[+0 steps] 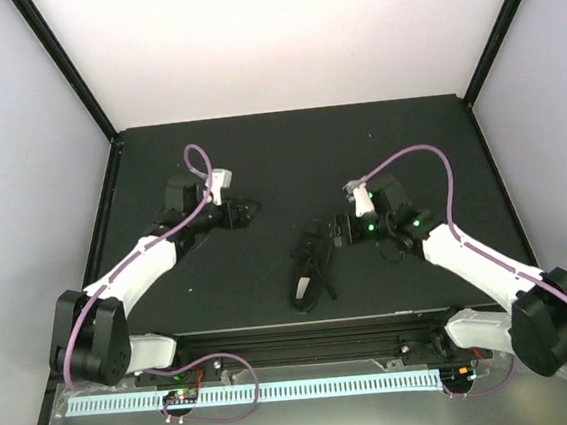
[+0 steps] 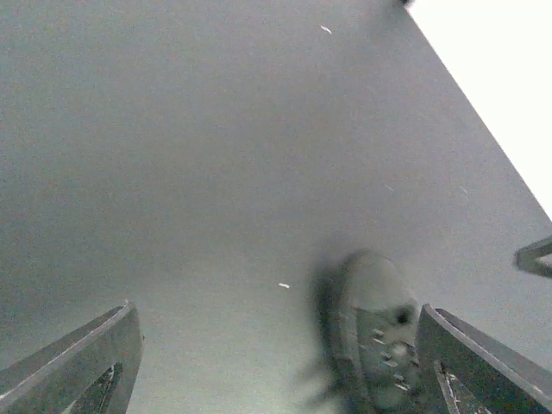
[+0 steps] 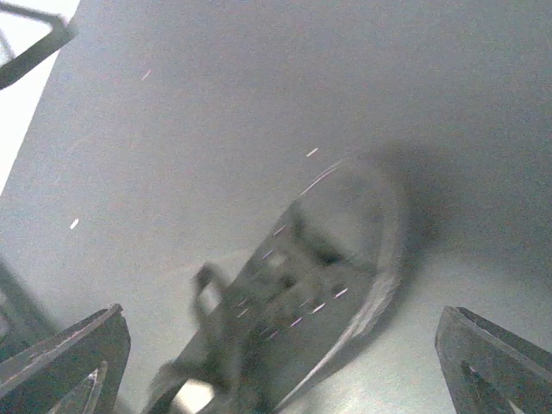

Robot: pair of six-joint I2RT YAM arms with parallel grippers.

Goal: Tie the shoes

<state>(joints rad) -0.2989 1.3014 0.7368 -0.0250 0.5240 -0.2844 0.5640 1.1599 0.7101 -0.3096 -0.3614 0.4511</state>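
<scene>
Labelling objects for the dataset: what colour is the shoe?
The shoe is black, pale inside; shows best in the top external view.

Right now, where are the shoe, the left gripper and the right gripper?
shoe [image 3: 319,276]: right wrist view, on its laced upper.
left gripper [image 2: 278,309]: left wrist view, midway between the fingertips.
right gripper [image 3: 280,310]: right wrist view, midway between the fingertips.

Matt black table [image 1: 288,152] (shoe [image 1: 309,265] equally dull)

Shoe [image 1: 305,271] blocks table [image 1: 288,152] ctr; free room far side.
</scene>
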